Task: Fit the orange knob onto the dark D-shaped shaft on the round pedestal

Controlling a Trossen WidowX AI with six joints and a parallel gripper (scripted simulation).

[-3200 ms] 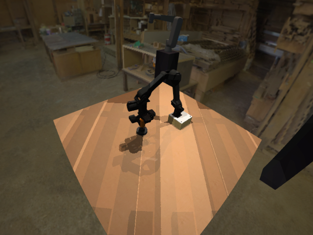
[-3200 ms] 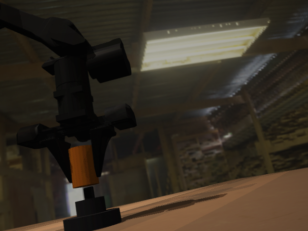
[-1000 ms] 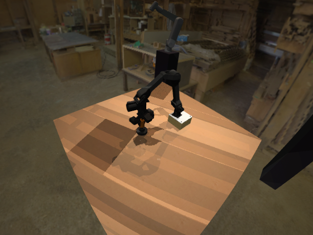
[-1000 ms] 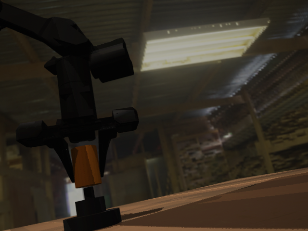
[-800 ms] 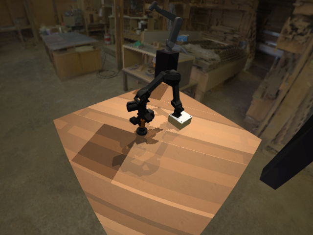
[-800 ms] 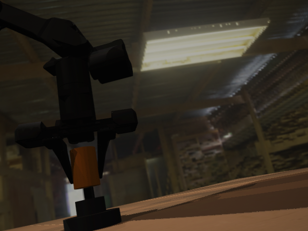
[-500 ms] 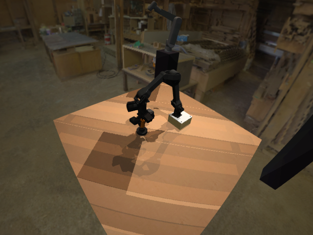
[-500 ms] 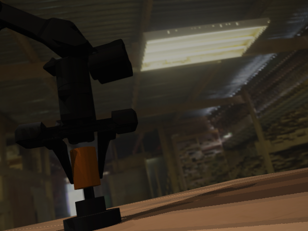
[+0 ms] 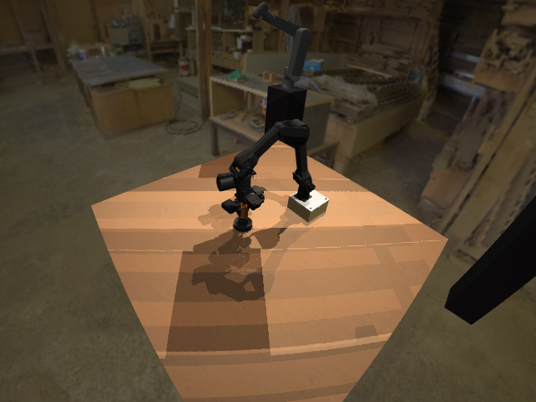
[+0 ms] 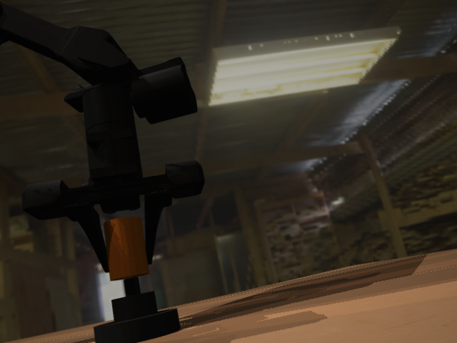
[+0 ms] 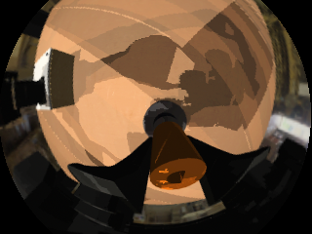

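Note:
The orange knob (image 9: 244, 210) (image 10: 127, 249) (image 11: 171, 146) is upright between the fingers of my gripper (image 9: 244, 213) (image 10: 128, 266) (image 11: 170, 139), which is shut on its sides. The dark round pedestal (image 9: 243, 226) (image 10: 136, 327) (image 11: 150, 116) stands on the table directly below. In the exterior view a length of the dark shaft (image 10: 132, 286) shows between the knob's lower rim and the pedestal's raised collar. The knob's bottom is at the shaft's upper part, clear of the pedestal. Whether the shaft is inside the hole, and how the flat sides lie, is hidden.
The white box (image 9: 308, 204) (image 11: 62, 78) under my arm's base stands to the right of the pedestal in the top view. A black column (image 9: 285, 108) with a grey arm stands behind the table (image 9: 320, 294). A dark beam (image 9: 489, 280) is at the right. Shadows cross the table.

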